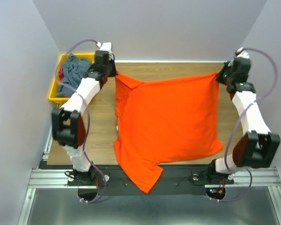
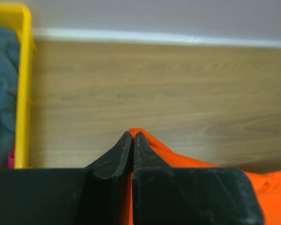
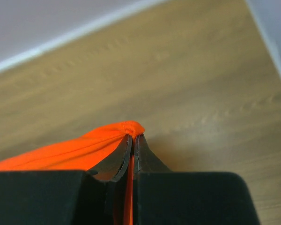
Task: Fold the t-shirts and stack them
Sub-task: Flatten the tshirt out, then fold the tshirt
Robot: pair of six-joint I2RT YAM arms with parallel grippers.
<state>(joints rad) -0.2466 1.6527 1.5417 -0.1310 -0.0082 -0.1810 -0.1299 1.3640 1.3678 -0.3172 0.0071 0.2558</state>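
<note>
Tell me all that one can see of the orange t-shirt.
The orange t-shirt is bright, soft-looking cloth, unfolded and spread wide. Its two far corners are pinched, one in the left pincer, one in the right pincer, so the far edge is stretched between them. The rest lies on the wooden table, and one sleeve hangs over the near edge.

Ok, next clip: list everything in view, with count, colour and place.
orange t-shirt: one, bright orange, spread over the table, a sleeve overhanging the near edge.
grey-blue cloth: count unclear, slate grey-blue, heaped in the bin.
red cloth: a glimpse, red, under the grey-blue heap, bin's left side.
bin: one, yellow, at the table's far left corner.
table: one, brown wood, under everything.
left arm: one, white and black, jaws shut on the shirt's far left corner.
right arm: one, white and black, jaws shut on its far right corner.
</note>
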